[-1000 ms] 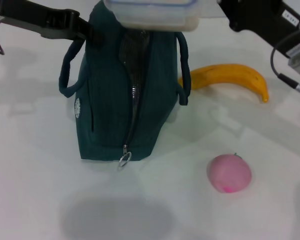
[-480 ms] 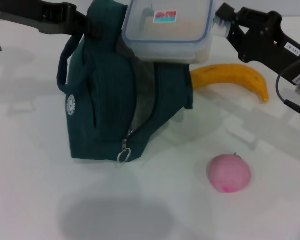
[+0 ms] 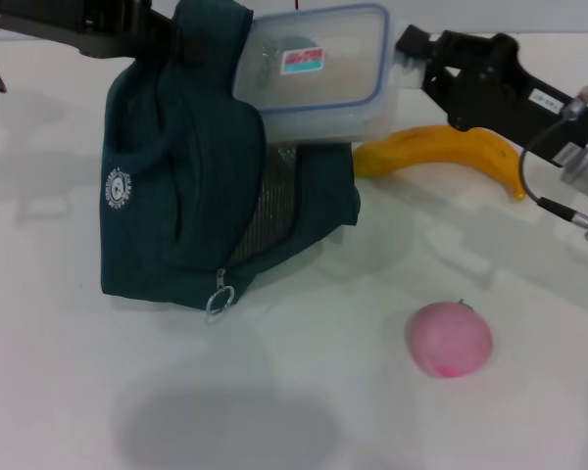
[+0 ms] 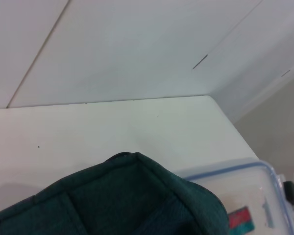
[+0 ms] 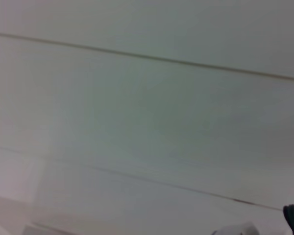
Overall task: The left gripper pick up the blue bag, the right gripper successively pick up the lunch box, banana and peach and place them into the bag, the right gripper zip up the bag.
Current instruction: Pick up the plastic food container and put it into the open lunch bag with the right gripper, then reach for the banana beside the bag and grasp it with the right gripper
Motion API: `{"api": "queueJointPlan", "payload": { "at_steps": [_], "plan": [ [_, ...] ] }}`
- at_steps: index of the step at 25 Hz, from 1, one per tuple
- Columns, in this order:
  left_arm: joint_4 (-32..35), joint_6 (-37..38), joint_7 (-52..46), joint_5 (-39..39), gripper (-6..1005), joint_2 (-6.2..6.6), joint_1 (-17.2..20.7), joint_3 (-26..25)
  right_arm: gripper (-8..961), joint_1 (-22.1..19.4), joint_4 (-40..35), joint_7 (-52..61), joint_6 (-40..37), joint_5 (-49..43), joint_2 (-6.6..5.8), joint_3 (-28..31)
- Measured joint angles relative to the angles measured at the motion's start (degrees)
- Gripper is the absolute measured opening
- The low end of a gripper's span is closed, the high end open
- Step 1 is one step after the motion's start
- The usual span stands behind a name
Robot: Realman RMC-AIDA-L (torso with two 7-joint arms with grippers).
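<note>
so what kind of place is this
Probably a lab or test bench, not a kitchen: a bare white table, plain white panelled walls, and only staged props, bag, banana and peach.

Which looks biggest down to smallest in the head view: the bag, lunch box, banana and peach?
1. Bag
2. Lunch box, though it is raised nearer the camera, which may flatter it
3. Banana, partly hidden behind the lunch box
4. Peach
</note>
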Motion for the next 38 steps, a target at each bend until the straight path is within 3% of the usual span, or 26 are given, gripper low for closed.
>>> {"api": "queueJointPlan", "payload": {
  "at_steps": [14,23,29,35,38],
  "plan": [
    [-3.5,0.3,0.5,-4.5,41,-0.86,-0.3,0.6,192,6.3,0.6,0.9,5.1,0.0,0.00,-5.0],
    [-3.8,0.6,0.5,-5.3,41,-1.65,0.0,0.6,217,6.8,-0.1,0.8,6.2,0.2,0.00,-6.9],
    [-3.8,0.1,0.6,-4.8,41,-1.39,0.6,0.4,233,4.1,-2.5,0.7,5.0,0.8,-0.01,-6.4],
    [-3.6,-0.2,0.7,-4.7,41,-0.94,1.7,0.2,250,-2.6,-11.1,0.2,3.5,2.1,-0.13,-6.9],
    [-3.4,-0.4,0.7,-4.7,41,-0.80,2.1,0.1,386,-7.1,-18.1,-1.8,3.7,1.8,-1.01,-6.9]
  ]
}}
